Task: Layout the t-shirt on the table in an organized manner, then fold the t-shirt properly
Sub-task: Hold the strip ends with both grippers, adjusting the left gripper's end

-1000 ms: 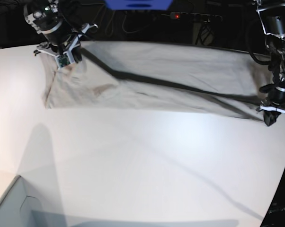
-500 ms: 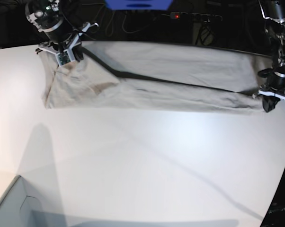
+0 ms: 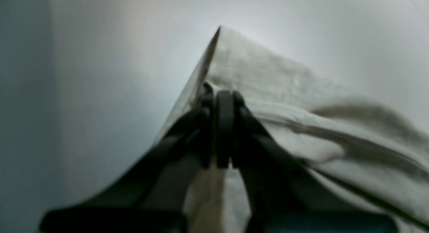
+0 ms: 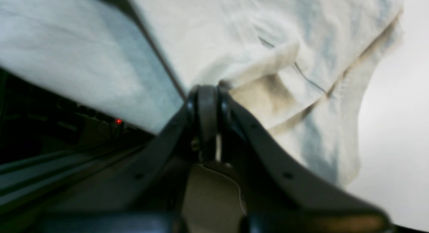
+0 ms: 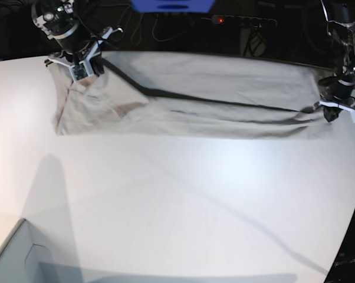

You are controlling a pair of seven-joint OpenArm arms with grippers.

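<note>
A grey-beige t-shirt (image 5: 189, 94) lies stretched across a white table (image 5: 177, 200), the left gripper (image 5: 332, 113) and right gripper (image 5: 77, 71) each clamped on an end.

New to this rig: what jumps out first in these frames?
The t-shirt stretched wide along the table's far edge, pinched at both ends. The right gripper is shut on its end at the base view's left, the left gripper on the opposite end. A dark fold shadow crosses the cloth.
</note>
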